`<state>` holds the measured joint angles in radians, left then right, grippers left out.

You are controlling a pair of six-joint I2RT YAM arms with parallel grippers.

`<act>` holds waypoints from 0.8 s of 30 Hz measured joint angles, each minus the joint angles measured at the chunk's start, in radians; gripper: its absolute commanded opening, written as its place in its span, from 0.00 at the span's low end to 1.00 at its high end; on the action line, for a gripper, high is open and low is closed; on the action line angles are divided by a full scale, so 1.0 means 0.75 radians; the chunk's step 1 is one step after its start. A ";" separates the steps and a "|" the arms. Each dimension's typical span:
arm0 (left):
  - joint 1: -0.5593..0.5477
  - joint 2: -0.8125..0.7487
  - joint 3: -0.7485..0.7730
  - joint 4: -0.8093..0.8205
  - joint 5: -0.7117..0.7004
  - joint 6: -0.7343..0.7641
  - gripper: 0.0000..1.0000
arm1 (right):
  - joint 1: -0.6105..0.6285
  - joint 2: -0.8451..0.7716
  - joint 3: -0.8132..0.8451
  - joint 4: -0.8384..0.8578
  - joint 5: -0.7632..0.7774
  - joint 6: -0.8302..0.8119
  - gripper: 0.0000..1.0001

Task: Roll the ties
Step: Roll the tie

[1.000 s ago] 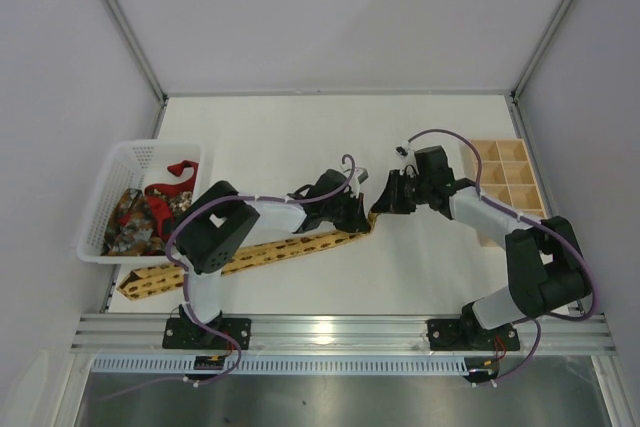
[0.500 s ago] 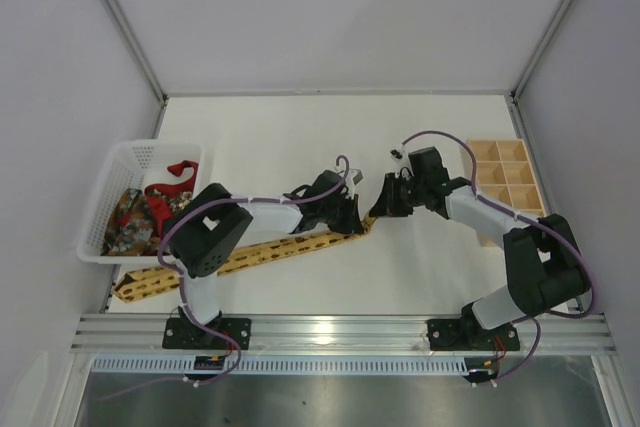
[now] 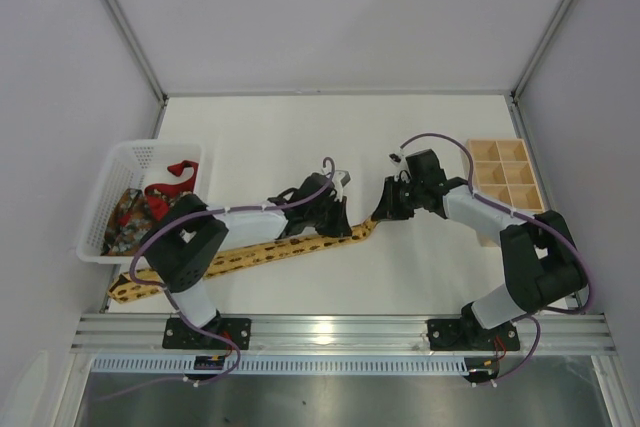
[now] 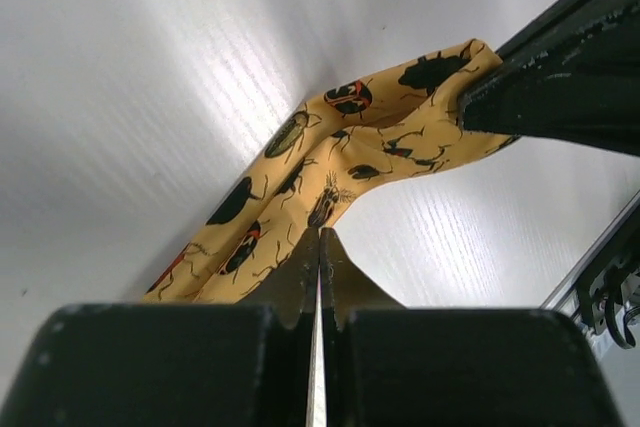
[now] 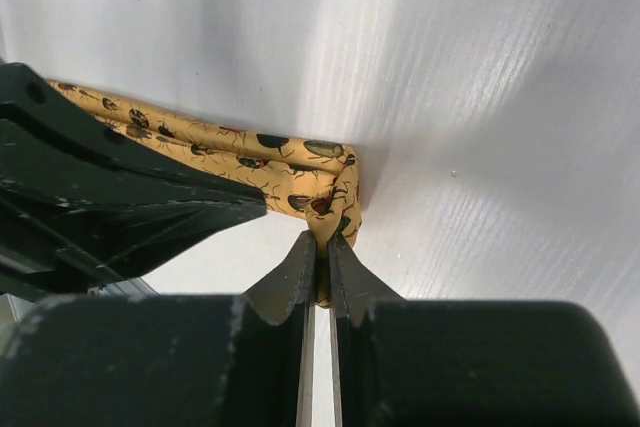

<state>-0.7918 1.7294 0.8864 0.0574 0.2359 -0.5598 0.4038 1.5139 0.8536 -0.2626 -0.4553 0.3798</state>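
one yellow-gold tie (image 3: 250, 255), printed with dark beetle marks, lies diagonally on the table (image 3: 300, 137) from the near left corner to the centre, its centre end bunched and doubled over. a red tie (image 3: 170, 179) and a dark patterned tie (image 3: 128, 219) sit in the white basket (image 3: 125, 147) at left. both arms reach low toward the centre. the left gripper (image 4: 320, 237) is closed and empty, at the fabric beside the bunch. the right gripper (image 5: 322, 242) is clamped on the doubled end

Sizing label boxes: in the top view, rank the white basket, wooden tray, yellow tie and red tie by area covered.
white basket
wooden tray
yellow tie: longest but narrow, partly hidden; close to the wooden tray
red tie
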 measured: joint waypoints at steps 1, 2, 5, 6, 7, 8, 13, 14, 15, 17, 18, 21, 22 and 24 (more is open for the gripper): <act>0.002 -0.015 -0.010 -0.004 -0.004 0.001 0.00 | 0.000 0.000 0.000 -0.003 0.003 -0.001 0.00; 0.004 -0.030 -0.022 -0.009 -0.009 0.000 0.00 | 0.000 0.000 0.000 -0.006 0.005 -0.001 0.00; 0.015 -0.077 -0.077 -0.023 -0.031 -0.001 0.00 | 0.000 -0.001 0.001 -0.014 0.010 -0.002 0.00; 0.018 -0.089 -0.093 -0.026 -0.035 -0.001 0.00 | 0.001 -0.001 0.001 -0.017 0.015 -0.003 0.00; 0.022 -0.103 -0.111 -0.035 -0.042 -0.001 0.00 | 0.001 -0.001 0.002 -0.020 0.020 -0.006 0.00; 0.024 -0.117 -0.128 -0.046 -0.049 -0.001 0.00 | 0.001 -0.001 0.003 -0.021 0.023 -0.010 0.00; 0.026 -0.185 -0.194 -0.067 -0.067 -0.002 0.00 | 0.001 -0.001 0.003 -0.023 0.037 -0.010 0.00; 0.026 -0.198 -0.205 -0.067 -0.067 -0.001 0.00 | 0.002 -0.001 0.003 -0.024 0.040 -0.010 0.00; 0.026 -0.210 -0.213 -0.067 -0.067 -0.002 0.00 | 0.002 -0.001 0.004 -0.024 0.043 -0.010 0.00; 0.026 -0.222 -0.218 -0.066 -0.066 -0.002 0.00 | 0.002 -0.001 0.005 -0.025 0.045 -0.009 0.00; 0.026 -0.224 -0.219 -0.063 -0.065 -0.002 0.01 | 0.002 -0.001 0.006 -0.025 0.045 -0.009 0.00; 0.026 -0.224 -0.222 -0.053 -0.062 -0.002 0.00 | 0.003 -0.001 0.009 -0.027 0.055 -0.009 0.00; 0.026 -0.224 -0.223 -0.050 -0.063 -0.004 0.00 | 0.003 -0.001 0.010 -0.028 0.057 -0.009 0.00; 0.026 -0.224 -0.223 -0.047 -0.064 -0.011 0.00 | 0.006 -0.001 0.017 -0.033 0.064 -0.009 0.00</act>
<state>-0.7719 1.5612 0.7189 0.0223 0.1879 -0.5678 0.4080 1.5135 0.8661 -0.2874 -0.4072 0.3733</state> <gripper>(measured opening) 0.006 0.096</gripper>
